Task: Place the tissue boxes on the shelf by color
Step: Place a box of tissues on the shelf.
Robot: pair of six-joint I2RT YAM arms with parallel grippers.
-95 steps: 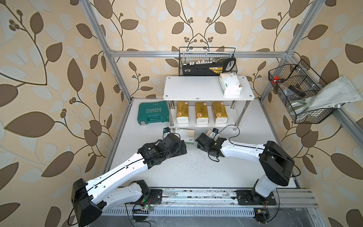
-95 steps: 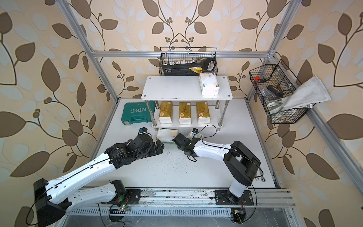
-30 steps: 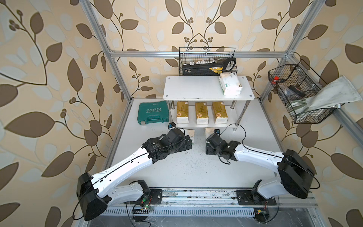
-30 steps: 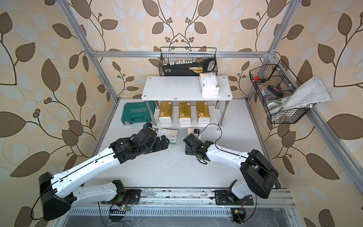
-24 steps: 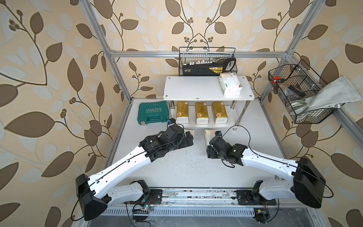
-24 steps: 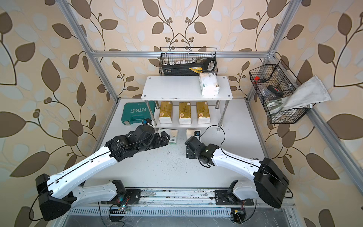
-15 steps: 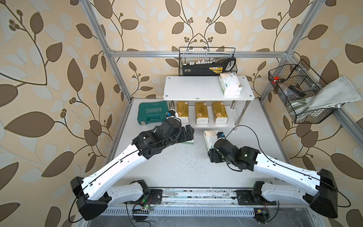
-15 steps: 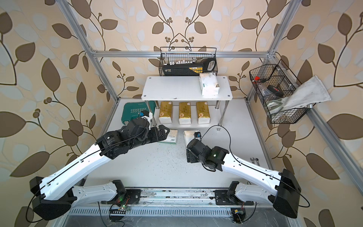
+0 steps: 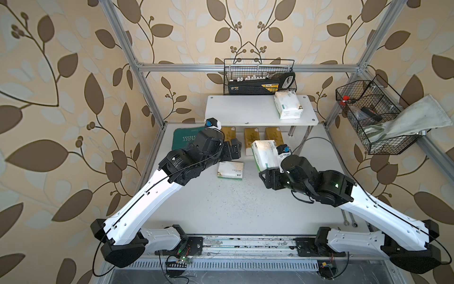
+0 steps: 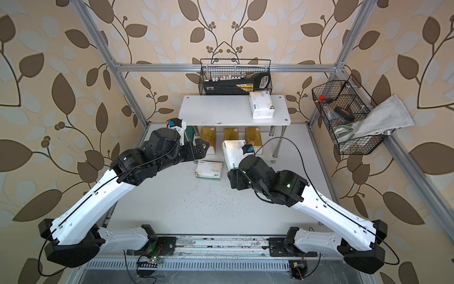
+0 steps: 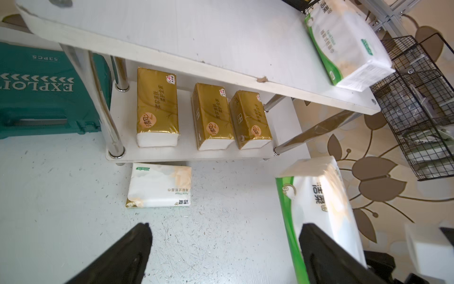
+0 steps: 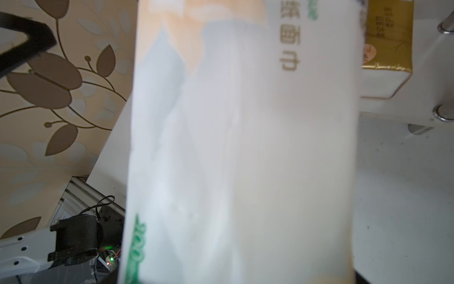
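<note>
The shelf (image 9: 240, 110) holds one white tissue box (image 9: 288, 105) at the right end of its top board. Three gold ones (image 9: 250, 137) stand in a row on the lower board (image 11: 127, 150). My right gripper (image 9: 268, 171) is shut on a white tissue box (image 9: 265, 155), lifted off the table in front of the shelf. That box fills the right wrist view (image 12: 245, 147) and hides the fingers. Another white tissue box (image 9: 230, 170) lies flat on the table before the shelf. My left gripper (image 9: 233, 150) hovers open and empty above and behind that box (image 11: 159, 184).
A teal tool case (image 9: 185, 139) lies left of the shelf, partly under my left arm. A black wire basket (image 9: 259, 77) hangs behind the shelf. Another basket (image 9: 375, 123) with a grey cloth hangs on the right frame post.
My right arm has lifted the white tissue box off the table and carried it up in front of the shelf. My left arm has risen and moved toward the shelf, still open.
</note>
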